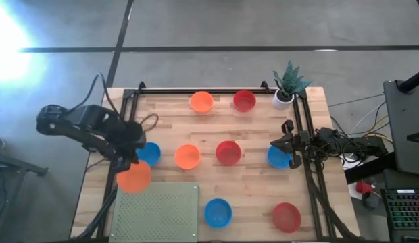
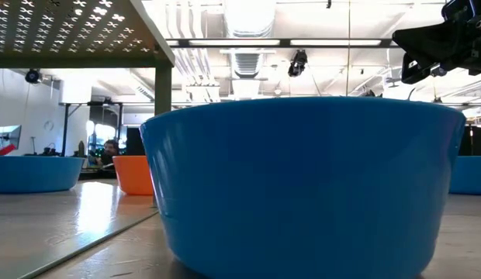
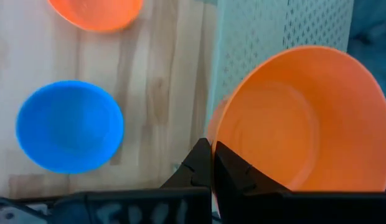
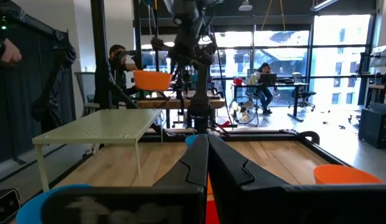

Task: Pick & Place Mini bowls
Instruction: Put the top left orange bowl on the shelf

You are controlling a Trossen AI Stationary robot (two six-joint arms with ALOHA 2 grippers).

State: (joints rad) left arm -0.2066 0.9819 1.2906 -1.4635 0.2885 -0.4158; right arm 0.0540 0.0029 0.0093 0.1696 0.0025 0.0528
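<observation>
Several small bowls sit on the wooden table: orange (image 1: pixel 201 102), red (image 1: pixel 244 100), blue (image 1: pixel 149 153), orange (image 1: pixel 187 156), red (image 1: pixel 228 152), blue (image 1: pixel 279 156), blue (image 1: pixel 217 212) and red (image 1: pixel 286 217). My left gripper (image 1: pixel 128 160) is over the table's left side, shut on another orange bowl (image 1: pixel 134 177) at the far left corner of the green rack. The right wrist view shows this bowl (image 4: pixel 152 79) in the air, above the rack top. My right gripper (image 4: pixel 207 146) is shut and empty, hovering at the right edge by the blue bowl. My left gripper pinches the orange bowl's rim (image 3: pixel 216 140) between its two fingers, one finger (image 3: pixel 233 165) on the inner side and one on the outer. The bowl is lifted clear of the table and tilted, its hollow (image 3: pixel 292 124) turned toward the wrist camera.
A pale green perforated rack (image 1: pixel 155 212) on legs stands at the near left. A white pot with a green plant (image 1: pixel 287 84) sits at the far right corner. A black frame rail (image 1: pixel 209 90) runs along the table's far edge. People sit in the room beyond.
</observation>
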